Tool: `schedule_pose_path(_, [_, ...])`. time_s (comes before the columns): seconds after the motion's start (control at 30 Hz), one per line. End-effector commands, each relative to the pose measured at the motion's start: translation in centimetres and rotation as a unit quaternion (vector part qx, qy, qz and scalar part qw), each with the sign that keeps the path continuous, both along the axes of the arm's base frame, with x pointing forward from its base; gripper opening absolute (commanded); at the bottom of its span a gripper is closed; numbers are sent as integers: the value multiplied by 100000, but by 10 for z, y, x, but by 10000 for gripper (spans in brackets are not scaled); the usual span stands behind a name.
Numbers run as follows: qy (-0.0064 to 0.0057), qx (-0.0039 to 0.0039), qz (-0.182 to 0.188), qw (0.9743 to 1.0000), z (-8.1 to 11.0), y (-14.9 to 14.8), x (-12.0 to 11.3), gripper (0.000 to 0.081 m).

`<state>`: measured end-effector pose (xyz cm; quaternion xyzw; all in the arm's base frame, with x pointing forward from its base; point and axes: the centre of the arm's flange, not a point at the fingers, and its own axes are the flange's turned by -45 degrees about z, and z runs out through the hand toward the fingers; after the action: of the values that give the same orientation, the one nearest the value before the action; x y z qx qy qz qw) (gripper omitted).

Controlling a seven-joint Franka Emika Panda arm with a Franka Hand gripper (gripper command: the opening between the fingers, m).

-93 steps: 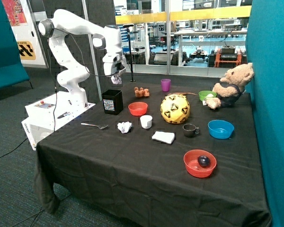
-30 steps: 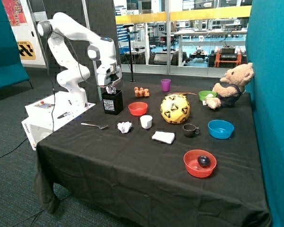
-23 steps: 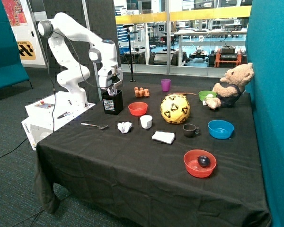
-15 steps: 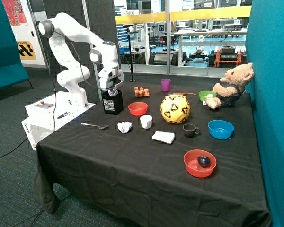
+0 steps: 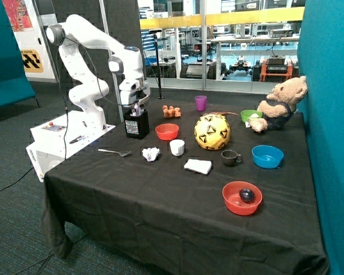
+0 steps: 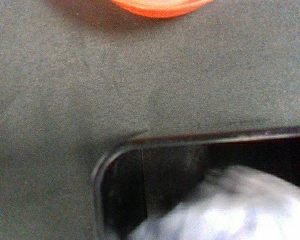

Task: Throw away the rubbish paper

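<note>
**Spotter:** Hovering right over the black bin (image 5: 137, 124), your gripper (image 5: 136, 107) has one paper wad (image 6: 225, 210) pinched between its fingers; the wrist view shows that pale crumple sitting just above the bin's open mouth, inside its rim.

**Operator:** And the other one?

**Spotter:** The second wad (image 5: 151, 153) lies on the black surface (image 5: 160, 206), out in front of the bin, between the spoon (image 5: 114, 152) and the white cup (image 5: 176, 147). Don't confuse it with the folded cloth (image 5: 198, 166) further from the bin.

**Operator:** How should I expect it to handle?

**Spotter:** I'd judge it very light and soft, so it will crush rather than resist. It shouldn't slip, but a loose fold could snag on a finger when you let go. Take it across its bulky middle, coming straight down, because an edge grip would likely just peel a flap. It's light enough to skid along the cloth if you nudge it sideways.
</note>
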<state>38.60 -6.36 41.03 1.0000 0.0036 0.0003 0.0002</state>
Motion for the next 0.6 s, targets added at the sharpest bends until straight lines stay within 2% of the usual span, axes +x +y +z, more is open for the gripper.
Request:
schedule_pose_path(0.0, [28,24,-542,99999,13,-3,-1,808])
schedule_pose_path(0.27, [28,24,-1208,99993,10,-8,-10,805])
schedule_pose_path(0.4, [28,24,-1020,99995,15,-7,-5,798])
schedule_pose_path(0.57, [28,24,-117,100000,22,-6,15,786])
